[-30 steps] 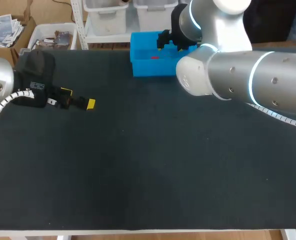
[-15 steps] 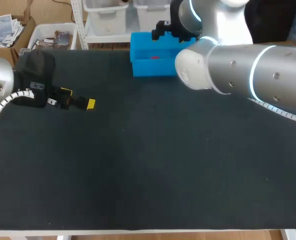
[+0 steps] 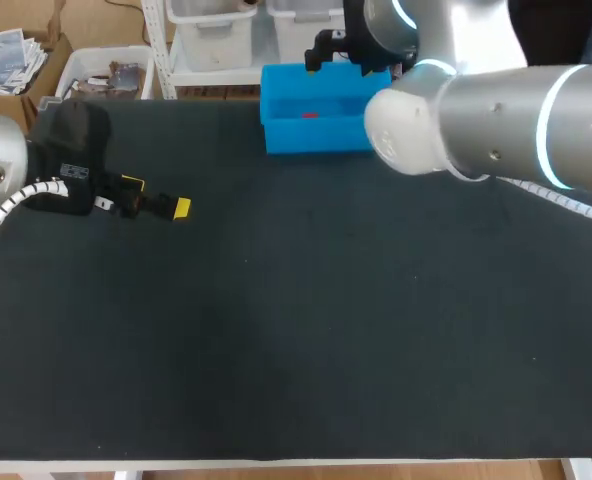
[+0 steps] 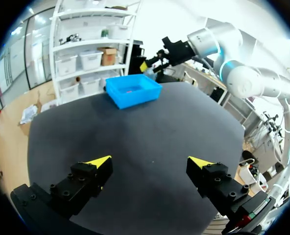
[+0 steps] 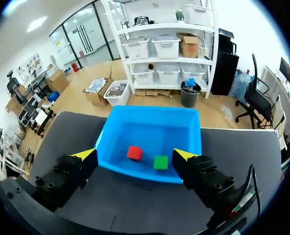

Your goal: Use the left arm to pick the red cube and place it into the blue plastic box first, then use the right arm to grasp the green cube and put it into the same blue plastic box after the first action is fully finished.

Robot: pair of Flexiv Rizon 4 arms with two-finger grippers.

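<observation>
Surface (image 3: 276,330): dark, matt, fine-grained, cloth-like mat. Blue plastic box (image 3: 311,135): smooth, opaque, slight sheen. Red cube (image 5: 134,152) and green cube (image 5: 160,162): smooth flat-coloured faces, material can't tell. Right arm (image 3: 516,130): smooth satin silver shell, paler rounded joint cap. Left claw (image 4: 151,161): matt black hard body, dull bolt heads, smooth yellow tips. Left arm's hose (image 3: 16,205): white, ribbed, plastic-looking.

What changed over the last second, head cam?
The right gripper rose over the blue box, and that arm's elbow swung rightward. Its fingers are open now; no release is visible. Unchanged: the left gripper, open, raised at the table's left, and the red cube in the box, the green cube beside it.
</observation>
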